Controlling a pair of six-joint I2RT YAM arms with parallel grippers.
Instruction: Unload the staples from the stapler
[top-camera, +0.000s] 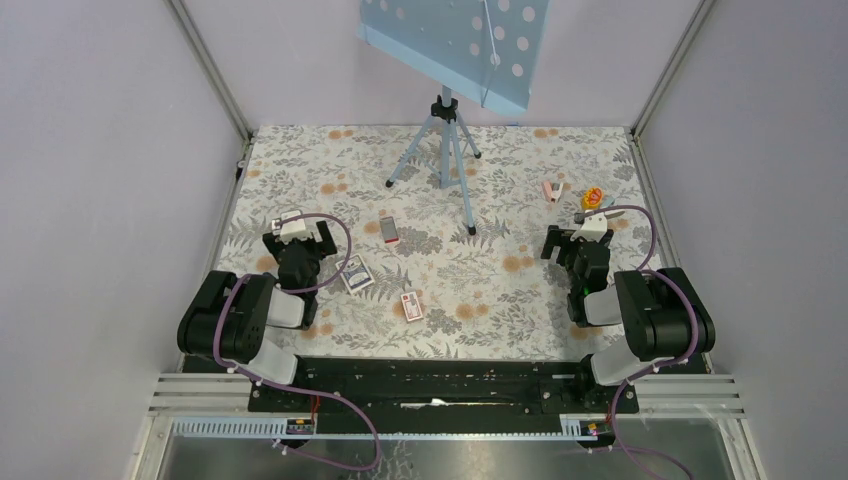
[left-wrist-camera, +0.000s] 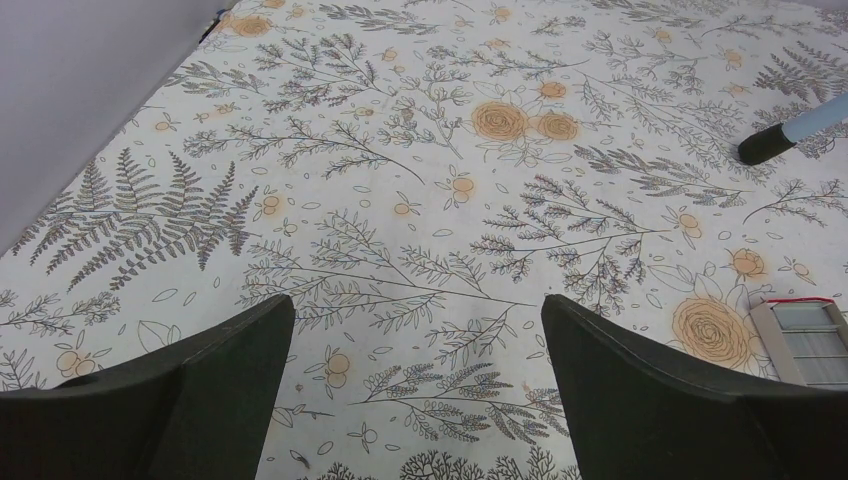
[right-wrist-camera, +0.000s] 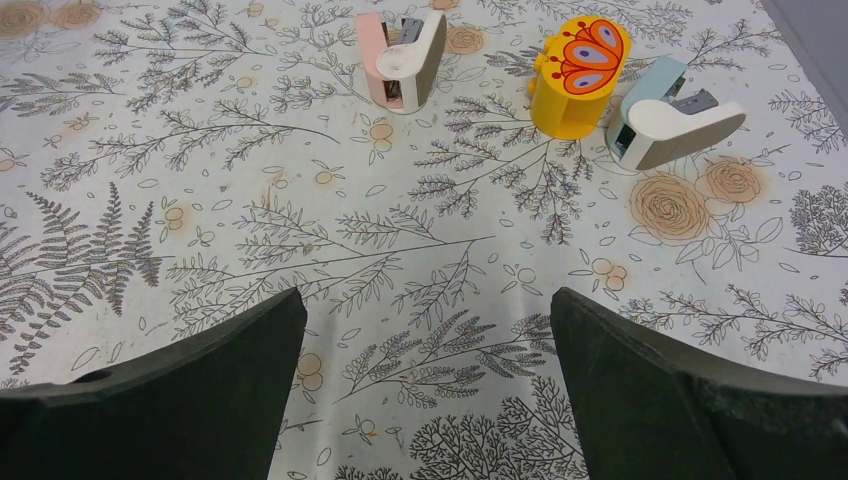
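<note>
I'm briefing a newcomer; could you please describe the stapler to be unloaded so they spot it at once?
On the far right of the floral table, beyond the right gripper, three small things sit in a row. The stapler is the leftmost, left of the yellow butterfly piece; it is pale pink, whereas the other stapler is light blue.

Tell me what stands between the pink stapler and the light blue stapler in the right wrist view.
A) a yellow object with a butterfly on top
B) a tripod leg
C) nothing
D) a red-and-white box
A: the yellow object, with an orange butterfly on its top, sits between the pink stapler and the light blue stapler, closer to the blue one.
</note>
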